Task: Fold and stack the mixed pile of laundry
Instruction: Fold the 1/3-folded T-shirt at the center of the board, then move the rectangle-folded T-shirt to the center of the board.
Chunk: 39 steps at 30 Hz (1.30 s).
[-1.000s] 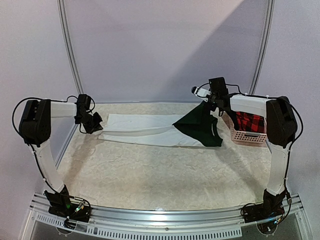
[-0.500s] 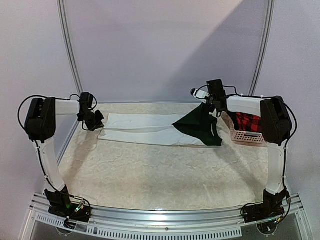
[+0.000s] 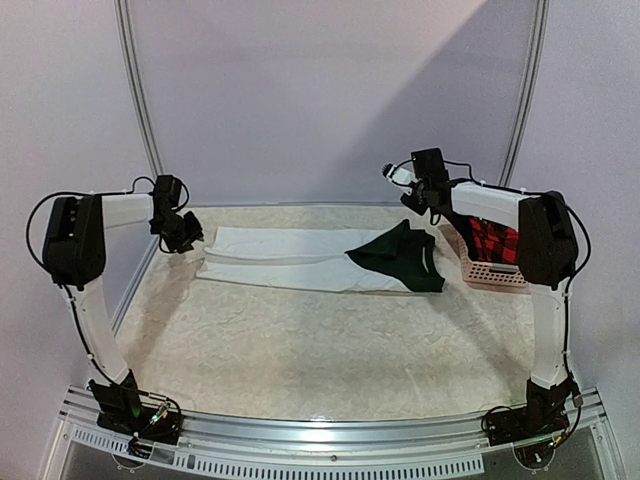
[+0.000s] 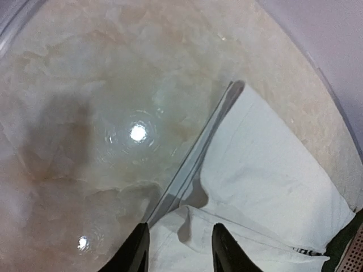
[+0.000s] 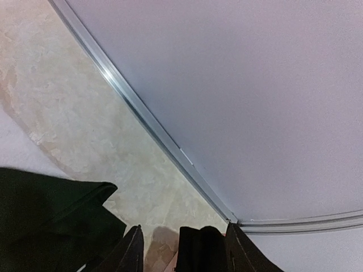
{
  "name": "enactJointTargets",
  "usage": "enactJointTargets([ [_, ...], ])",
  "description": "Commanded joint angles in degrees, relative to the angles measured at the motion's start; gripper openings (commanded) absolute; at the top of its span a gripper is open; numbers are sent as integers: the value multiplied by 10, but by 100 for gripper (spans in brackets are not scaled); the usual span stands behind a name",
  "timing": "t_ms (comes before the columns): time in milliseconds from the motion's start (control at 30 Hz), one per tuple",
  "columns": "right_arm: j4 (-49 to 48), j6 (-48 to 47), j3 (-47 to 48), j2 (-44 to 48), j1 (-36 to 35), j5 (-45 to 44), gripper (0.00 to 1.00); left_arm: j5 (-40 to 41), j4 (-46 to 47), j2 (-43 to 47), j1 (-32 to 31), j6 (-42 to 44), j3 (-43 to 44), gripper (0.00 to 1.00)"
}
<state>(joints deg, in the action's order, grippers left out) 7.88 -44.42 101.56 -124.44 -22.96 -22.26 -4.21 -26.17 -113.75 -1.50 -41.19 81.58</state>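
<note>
Cloth (image 3: 270,258), long and white, lies flat along the far edge of the table (image 3: 300,340), running from near the far left corner toward the right. A dark green garment (image 3: 395,258) sits rumpled on its right end, covering that part of the cloth. At the far right corner stands a pink basket (image 3: 492,270), just beside the green piece, with a red-and-black checked shirt (image 3: 498,243) bundled inside it.

The left gripper (image 3: 182,235) hangs over the far left corner, right at the cloth's left end. Seen from its wrist camera, the fingers (image 4: 138,252) stand apart with nothing between them, so it grips nothing. The cloth lies on the table beneath and beyond them, a crease running across it.

The right gripper (image 3: 413,203) is raised over the far edge, well clear of the dark green garment. In its wrist view the fingers (image 5: 131,252) are spread, and bare table shows in the gap. A dark shape also sits in that gap near the far finger, but what it is cannot be told. The green garment lies below and to the side.
</note>
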Motion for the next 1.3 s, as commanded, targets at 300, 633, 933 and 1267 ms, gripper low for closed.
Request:
enactJointTargets([
  [300,288,122,-201,212,5,241,49,8,-55,91,-74,161,-55,41],
  [633,276,100,-288,235,6,225,44,-3,-80,-5,-76,190,-8,37],
  [933,242,69,-287,154,6,198,44,18,-106,-59,-67,188,30,38],
  [1267,253,28,-306,120,5,191,33,28,-161,-85,-55,193,31,38],
])
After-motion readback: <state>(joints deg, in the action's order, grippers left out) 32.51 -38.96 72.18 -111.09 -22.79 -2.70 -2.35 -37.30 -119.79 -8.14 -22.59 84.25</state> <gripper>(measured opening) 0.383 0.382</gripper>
